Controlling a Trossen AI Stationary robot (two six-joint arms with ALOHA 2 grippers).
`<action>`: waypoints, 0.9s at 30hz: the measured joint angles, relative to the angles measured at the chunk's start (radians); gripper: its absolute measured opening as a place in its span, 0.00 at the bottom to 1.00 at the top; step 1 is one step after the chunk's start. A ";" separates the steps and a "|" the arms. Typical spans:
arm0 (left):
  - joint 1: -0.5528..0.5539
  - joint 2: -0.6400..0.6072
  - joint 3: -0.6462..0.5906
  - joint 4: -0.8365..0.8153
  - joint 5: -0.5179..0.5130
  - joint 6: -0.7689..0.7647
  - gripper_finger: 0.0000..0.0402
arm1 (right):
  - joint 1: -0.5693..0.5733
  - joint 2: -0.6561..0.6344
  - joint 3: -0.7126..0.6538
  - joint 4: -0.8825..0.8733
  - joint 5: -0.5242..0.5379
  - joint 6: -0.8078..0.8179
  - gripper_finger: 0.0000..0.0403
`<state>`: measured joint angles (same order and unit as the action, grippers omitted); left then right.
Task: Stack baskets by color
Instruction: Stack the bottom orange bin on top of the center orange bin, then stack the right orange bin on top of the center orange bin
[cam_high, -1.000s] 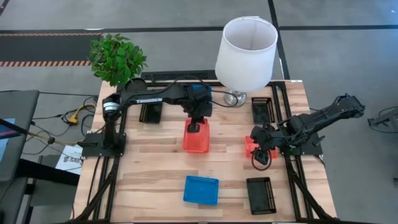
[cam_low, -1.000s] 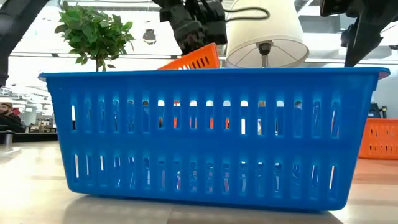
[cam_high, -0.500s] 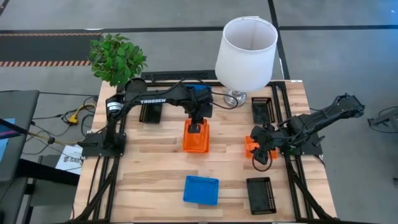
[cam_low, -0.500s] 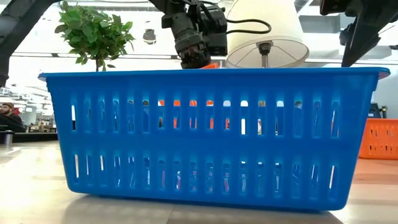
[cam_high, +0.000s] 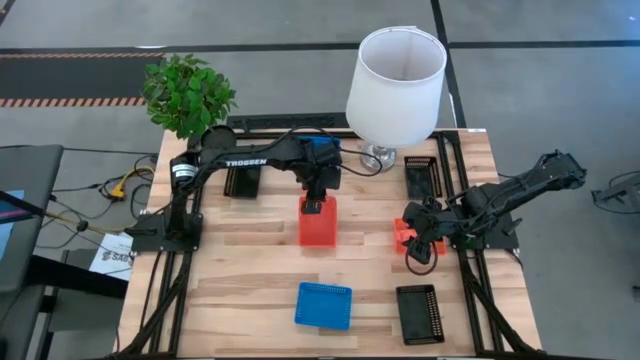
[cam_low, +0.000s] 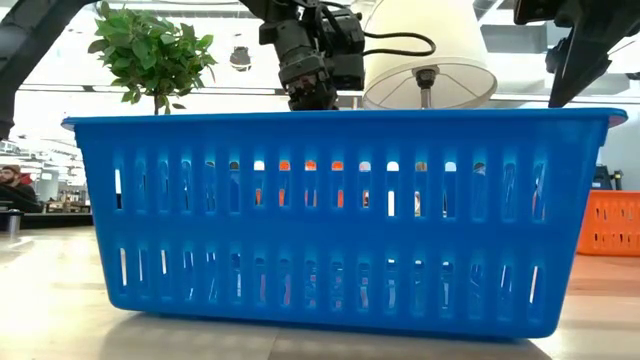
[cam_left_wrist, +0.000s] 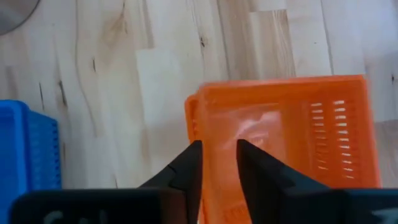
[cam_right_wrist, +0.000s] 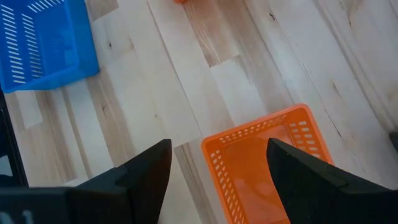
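A red-orange basket (cam_high: 317, 222) lies level at the table's middle. My left gripper (cam_high: 315, 205) points down over its far end, and its fingers (cam_left_wrist: 194, 163) stand a little apart around the far short wall. My right gripper (cam_high: 421, 247) hangs wide open above a second red-orange basket (cam_right_wrist: 267, 163) at the right. A blue basket (cam_high: 323, 305) lies near the front edge and fills the low view (cam_low: 340, 220). Another blue basket (cam_left_wrist: 25, 155) lies at the far side under my left arm. My left gripper comes from above at the far short wall (cam_left_wrist: 191, 118) of the middle red-orange basket, one finger outside it and one inside. A small gap shows between the fingers. Whether they touch the wall I cannot tell. The basket lies flat below them.
Black baskets lie at the far left (cam_high: 243, 180), the far right (cam_high: 420, 178) and the near right (cam_high: 420, 313). A white lamp (cam_high: 395, 75) and a potted plant (cam_high: 188, 93) stand at the far edge. A person (cam_low: 10, 185) shows far behind the table.
My left gripper has gone down a little with the red-orange basket. The basket hung tilted above the table a second ago and now lies level at the table's middle.
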<state>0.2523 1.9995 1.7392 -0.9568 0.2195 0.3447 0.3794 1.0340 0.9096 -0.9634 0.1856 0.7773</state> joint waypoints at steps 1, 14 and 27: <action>0.000 0.000 0.000 0.000 0.000 0.000 0.24 | 0.000 0.000 0.000 0.000 0.000 0.000 0.71; 0.001 -0.001 0.083 -0.074 -0.023 0.010 0.49 | 0.000 0.000 0.000 0.000 0.000 -0.021 0.71; 0.004 -0.009 0.169 -0.446 -0.032 -0.173 0.53 | -0.003 0.002 0.000 0.011 0.000 -0.026 0.71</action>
<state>0.2565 1.9903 1.9080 -1.4026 0.1871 0.1720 0.3759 1.0359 0.9096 -0.9529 0.1852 0.7513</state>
